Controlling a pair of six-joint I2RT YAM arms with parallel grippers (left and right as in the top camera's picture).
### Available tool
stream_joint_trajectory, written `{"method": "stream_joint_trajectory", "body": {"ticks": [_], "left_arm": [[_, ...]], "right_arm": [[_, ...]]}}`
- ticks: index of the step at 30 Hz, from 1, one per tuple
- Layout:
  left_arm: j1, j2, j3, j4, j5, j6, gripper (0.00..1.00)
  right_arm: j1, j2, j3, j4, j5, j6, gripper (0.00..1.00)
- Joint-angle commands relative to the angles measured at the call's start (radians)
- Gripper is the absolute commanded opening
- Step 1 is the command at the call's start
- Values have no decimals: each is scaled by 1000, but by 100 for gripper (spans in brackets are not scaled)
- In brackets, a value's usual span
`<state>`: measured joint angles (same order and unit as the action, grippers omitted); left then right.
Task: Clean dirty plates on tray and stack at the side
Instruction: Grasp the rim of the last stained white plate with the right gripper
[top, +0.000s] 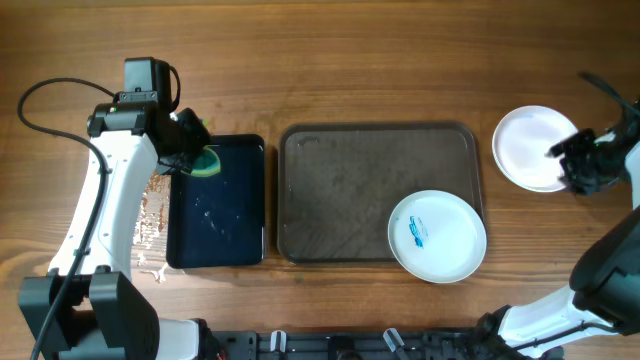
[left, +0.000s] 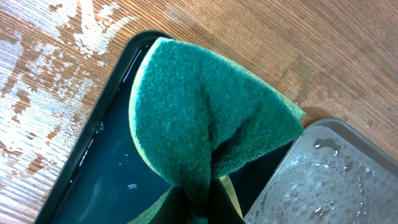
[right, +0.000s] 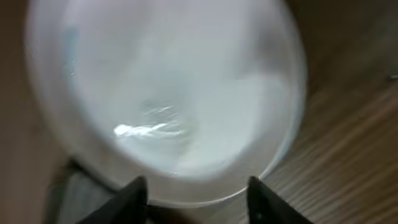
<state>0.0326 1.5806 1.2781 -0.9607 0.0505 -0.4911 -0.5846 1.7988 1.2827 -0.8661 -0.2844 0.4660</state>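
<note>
A white plate with a blue smear lies on the lower right corner of the large grey-brown tray, overhanging its rim. A second white plate rests on the table to the tray's right. It fills the blurred right wrist view. My right gripper sits at that plate's right edge. Its jaws stand open above the rim. My left gripper is shut on a folded green sponge, held over the top of a black tray. The left fingertips show, pinching the sponge.
The glossy black tray, wet inside, lies just left of the grey-brown tray, whose wet corner shows in the left wrist view. White residue marks the wood left of the black tray. A black cable loops at the far left.
</note>
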Motion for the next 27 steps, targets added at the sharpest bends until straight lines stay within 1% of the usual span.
{"method": "stream_joint_trajectory", "body": {"ticks": [1, 3, 6, 8, 9, 11, 12, 14, 18, 21, 22, 23, 24, 25, 26, 27], "left_arm": [[-5, 4, -1, 1, 8, 5, 4], [-5, 4, -1, 2, 8, 5, 4], [-5, 4, -1, 5, 8, 7, 4], [-5, 4, -1, 7, 8, 17, 4], [-5, 4, -1, 7, 8, 17, 4], [-5, 4, -1, 8, 8, 17, 4], [-5, 4, -1, 9, 8, 22, 4], [-5, 4, -1, 12, 8, 53, 4], [-5, 4, -1, 14, 8, 66, 4], [-5, 4, -1, 29, 8, 66, 4], [-5, 4, -1, 32, 8, 66, 4], [-5, 4, -1, 34, 8, 66, 4], [-5, 4, -1, 38, 8, 66, 4], [-5, 4, -1, 39, 8, 66, 4], [-5, 4, -1, 39, 8, 66, 4], [-5, 4, -1, 39, 8, 66, 4]], "right_arm": [[34, -61, 123, -55, -219, -68, 48], [92, -131, 131, -113, -186, -100, 48], [250, -240, 131, -227, -24, -99, 46], [359, -276, 130, -288, -23, -77, 46], [418, -286, 128, -328, -23, -41, 51], [518, -287, 87, -389, -18, 31, 82], [535, -290, 48, -395, -10, 66, 84], [537, -299, -46, -390, 7, 118, 100], [538, -336, -237, -375, 10, 175, 100], [537, -412, -352, -365, 117, 344, 100], [537, -434, -369, -354, 157, 375, 100], [537, -444, -373, -336, 185, 369, 100], [537, -443, -373, -301, 217, 304, 100], [537, -443, -373, -297, 217, 266, 82], [537, -443, -373, -297, 217, 259, 54], [537, -443, -373, -294, 216, 259, 54]]}}
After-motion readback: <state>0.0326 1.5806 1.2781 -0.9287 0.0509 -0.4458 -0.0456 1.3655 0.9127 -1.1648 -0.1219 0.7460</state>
